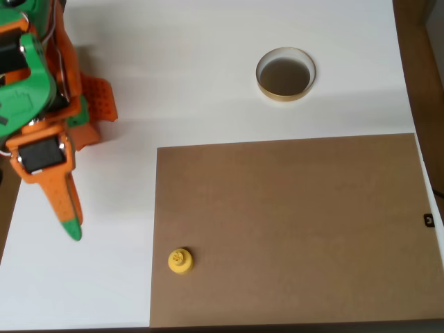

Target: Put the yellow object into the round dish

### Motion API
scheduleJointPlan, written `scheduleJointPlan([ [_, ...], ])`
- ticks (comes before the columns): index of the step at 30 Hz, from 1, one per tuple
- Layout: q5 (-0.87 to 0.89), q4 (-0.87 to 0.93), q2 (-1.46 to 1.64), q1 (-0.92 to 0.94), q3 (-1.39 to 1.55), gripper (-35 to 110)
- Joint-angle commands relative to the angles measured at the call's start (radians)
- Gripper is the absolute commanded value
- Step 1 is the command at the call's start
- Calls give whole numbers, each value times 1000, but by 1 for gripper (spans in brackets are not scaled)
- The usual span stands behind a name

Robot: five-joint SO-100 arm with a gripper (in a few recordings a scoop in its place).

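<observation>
The yellow object (180, 261) stands upright near the lower left corner of the brown board, its knob facing up. Far from it, at the upper right on the white table, sits the round dish (285, 74), gold-rimmed with nothing in it. My orange and green gripper (71, 223) hangs over the white table at the left, pointing down the picture, its green tip a hand's width left of and above the yellow object. A single tapered finger (62, 198) shows, so the gap between the jaws is hidden. Nothing is held.
A brown board (291, 229) covers the lower right of the white table (194, 62). The arm's body (35, 83) fills the upper left corner. A small black clip (429, 220) sits at the board's right edge.
</observation>
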Motion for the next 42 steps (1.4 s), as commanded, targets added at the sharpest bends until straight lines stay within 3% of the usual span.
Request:
scheduleJointPlan([
  [1,2,-9,-46,-32,-100,19],
  [42,63,-37,-52,-14,-38,19],
])
